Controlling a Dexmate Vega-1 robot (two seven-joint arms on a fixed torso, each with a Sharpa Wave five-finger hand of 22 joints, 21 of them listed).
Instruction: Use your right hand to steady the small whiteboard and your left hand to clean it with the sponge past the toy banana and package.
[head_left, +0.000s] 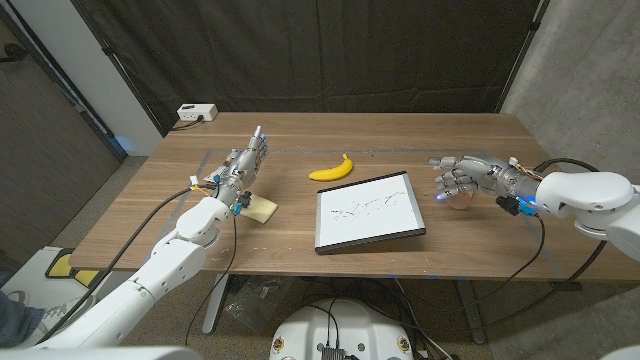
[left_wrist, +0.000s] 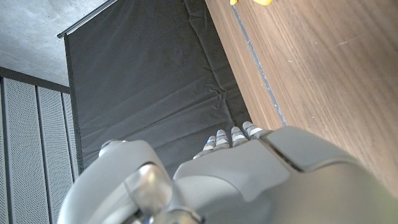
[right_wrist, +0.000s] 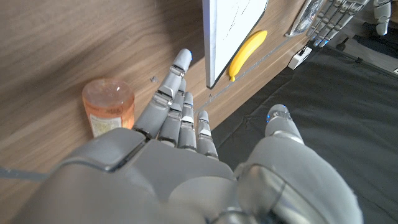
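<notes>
Centrally, the whiteboard lies on the surface, the banana just beyond at eleven o'clock; the sponge sits at nine o'clock beside the left robot hand, fingers extended, grasping nothing; the right robot hand hovers at three o'clock, released, over an orange jar.

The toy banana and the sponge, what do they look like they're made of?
Toy banana: probably moulded plastic; its yellow skin is smooth, even and slightly glossy. Sponge: likely soft foam; a pale yellow matte block, though too small to show pores.
</notes>
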